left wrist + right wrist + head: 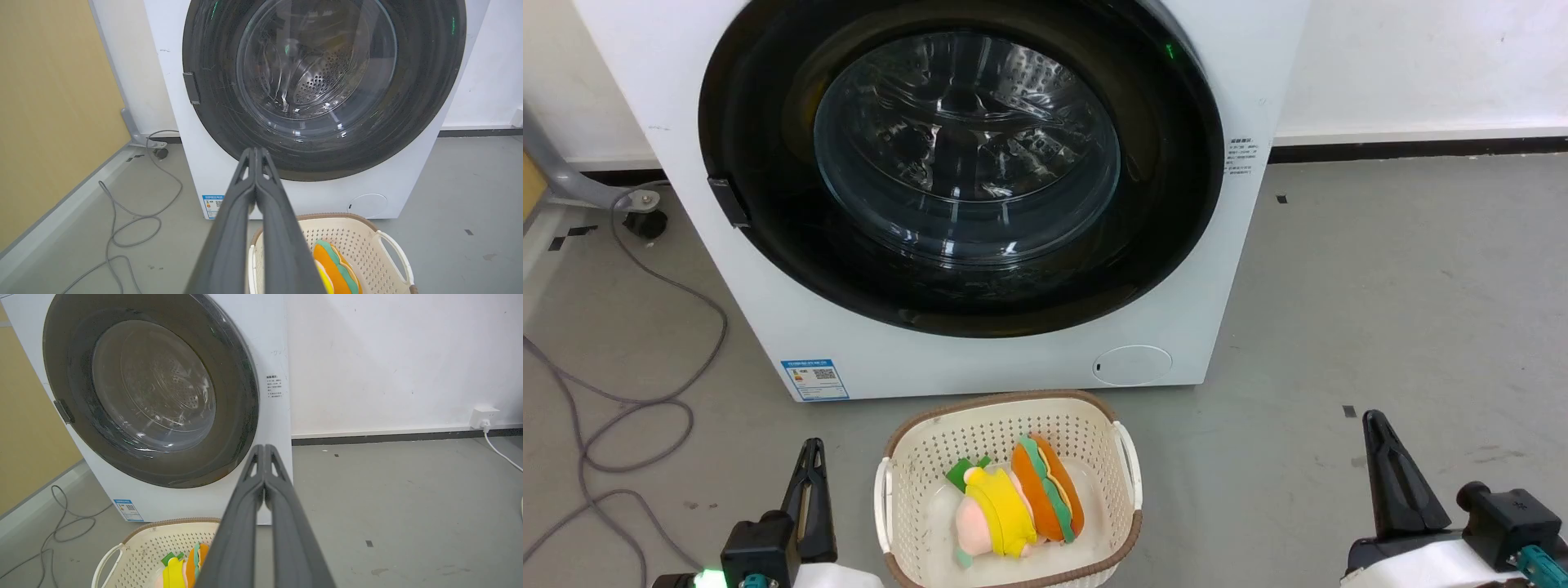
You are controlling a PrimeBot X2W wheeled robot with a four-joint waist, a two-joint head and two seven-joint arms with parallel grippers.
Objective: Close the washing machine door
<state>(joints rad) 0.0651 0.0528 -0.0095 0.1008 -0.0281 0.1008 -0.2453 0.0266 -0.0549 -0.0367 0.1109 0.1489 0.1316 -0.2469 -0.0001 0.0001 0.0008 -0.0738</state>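
Grey cable [724, 322] loops over the floor at far left. Left end effector [812, 447] sits low, clenched on nothing, tips touching, well short of the washer [768, 327]. The door [964, 155] lies flush in the washer's front and looks fully closed, drum showing through the glass. Just below it is a cream basket [1005, 412] on the floor, plush toys [1021, 502] inside. Right end effector [1373, 418] is off right above bare floor, also clenched and empty.
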